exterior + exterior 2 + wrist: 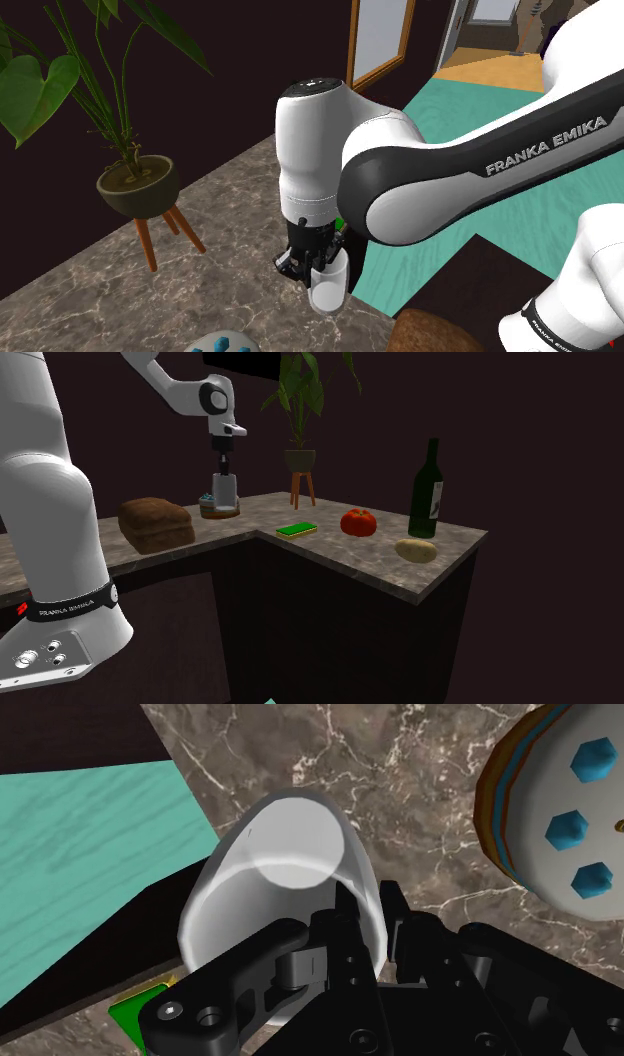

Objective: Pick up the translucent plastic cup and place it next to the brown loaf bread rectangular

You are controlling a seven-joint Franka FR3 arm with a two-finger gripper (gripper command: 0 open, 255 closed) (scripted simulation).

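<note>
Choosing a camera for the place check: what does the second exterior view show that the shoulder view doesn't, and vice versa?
Second exterior view: a dark bottle, a red tomato and a potato on the counter. Shoulder view: teal floor and a wood-framed panel beyond the counter. Both: the pincer shut on the pale cup, and the potted plant on its legs.
</note>
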